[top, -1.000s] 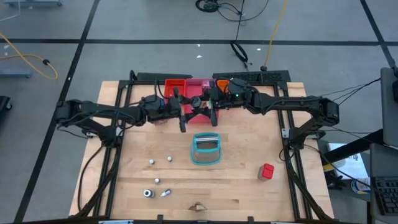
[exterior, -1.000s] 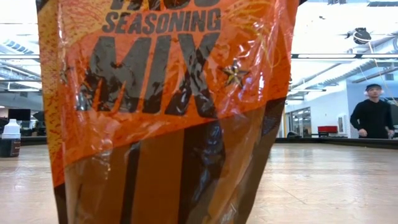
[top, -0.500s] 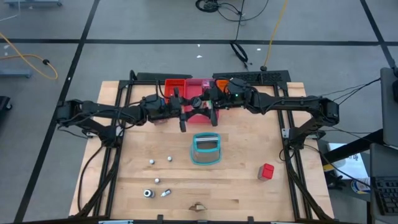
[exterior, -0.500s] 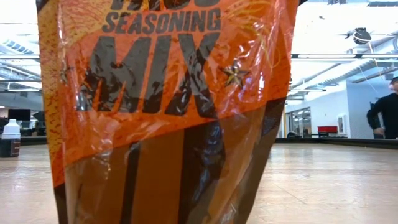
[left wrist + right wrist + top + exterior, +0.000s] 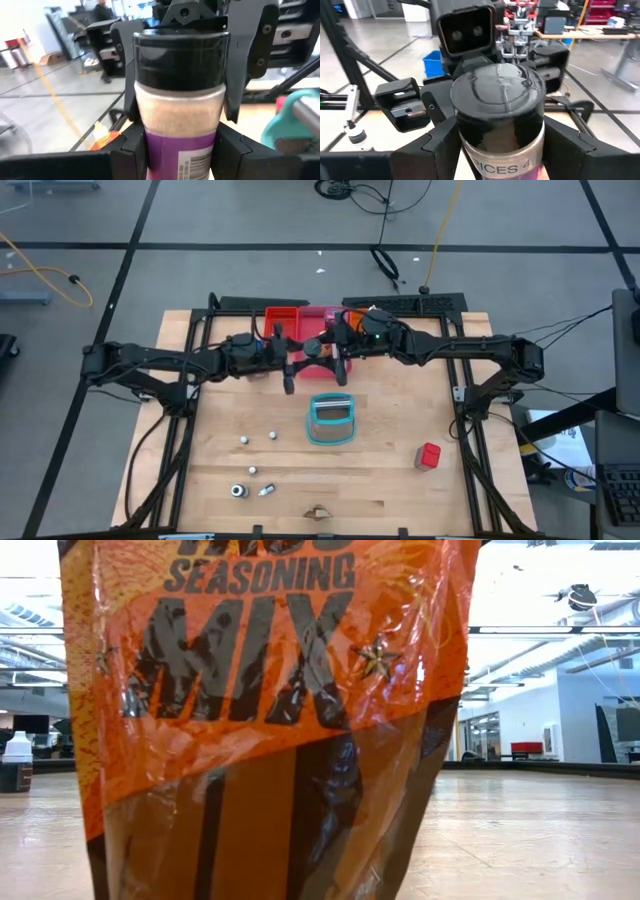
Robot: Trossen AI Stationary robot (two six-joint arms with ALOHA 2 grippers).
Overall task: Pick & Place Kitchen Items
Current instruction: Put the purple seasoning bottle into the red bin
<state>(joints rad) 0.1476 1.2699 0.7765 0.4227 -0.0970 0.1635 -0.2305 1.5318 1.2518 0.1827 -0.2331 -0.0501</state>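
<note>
A spice jar (image 5: 178, 107) with a black lid, pale contents and a purple label stands upright in the air between my two grippers, by the trays at the table's far middle (image 5: 314, 348). My left gripper (image 5: 180, 155) comes from the left and my right gripper (image 5: 501, 155) from the right, and only the left is shut on the jar. An orange seasoning-mix packet (image 5: 270, 720) stands close before the low camera and hides the table behind it. A red cube (image 5: 429, 456) rests on the table toward the near right. My left gripper pinches the jar's purple-labelled body (image 5: 150, 160) between its two fingers, coming level from the table's left. The jar stands upright in the hold with its lid up. My right gripper is part open around the jar just under the black lid (image 5: 465, 150), one finger on each side, coming level from the table's right. In the left wrist view its fingers (image 5: 235, 85) flank the lid end.
Red (image 5: 280, 318), pink (image 5: 322, 314) and orange (image 5: 357, 313) trays line the far edge behind the grippers. A teal basket (image 5: 331, 420) sits just nearer than them. Small balls (image 5: 243, 440) (image 5: 271, 435) and caps (image 5: 237, 491) lie near left.
Both grippers, with the jar between them, have shifted a little toward the table's left edge. A person in the room beyond has walked out of the low view.
</note>
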